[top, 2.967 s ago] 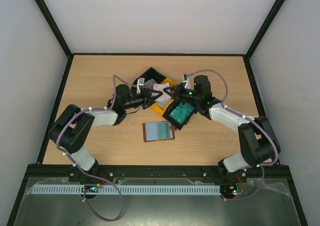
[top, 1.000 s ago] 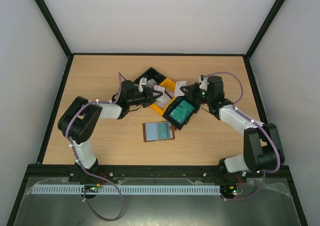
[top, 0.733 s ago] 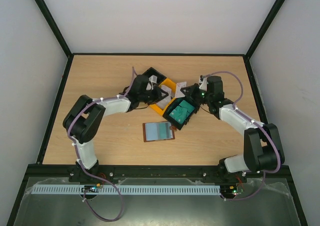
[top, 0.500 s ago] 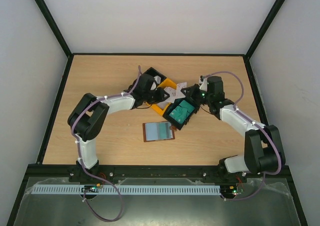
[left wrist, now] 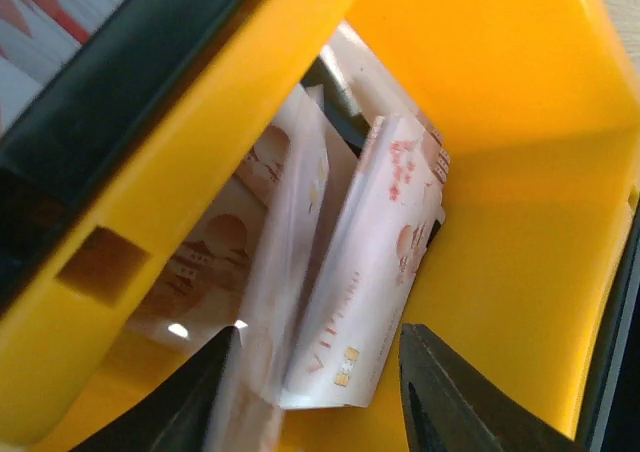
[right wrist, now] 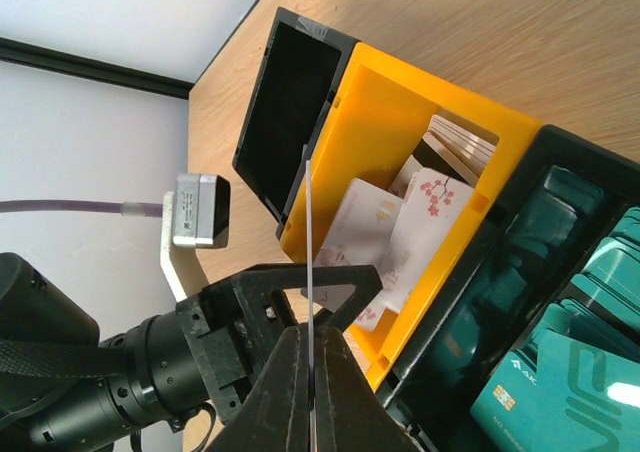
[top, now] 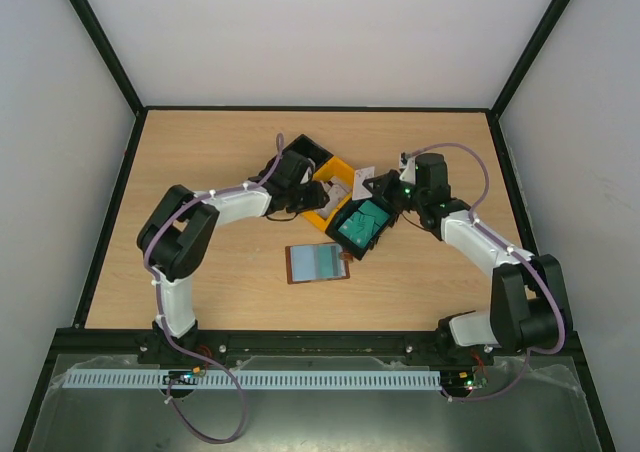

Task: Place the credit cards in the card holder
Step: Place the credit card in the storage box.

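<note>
The left arm (top: pixel 215 207) stretches from the lower left toward the middle of the table (top: pixel 200 152) and dips into the yellow bin (right wrist: pixel 400 87). The right arm (top: pixel 470 234) bends in from the lower right and stops just right of that bin.

A black bin (right wrist: pixel 590 157) touches the yellow bin's lower right side, and a second black bin (right wrist: pixel 285 102) touches its upper left. The card holder (top: pixel 318 262) lies open and flat below the bins, apart from both arms.

The left gripper (left wrist: pixel 320 372) has its fingers spread, with the leaning white cards (left wrist: pixel 385 272) between them. The right gripper (right wrist: pixel 310 327) is pinched on one white card (right wrist: pixel 310 232), seen edge-on. The teal cards (top: pixel 360 222) fill the first black bin.
</note>
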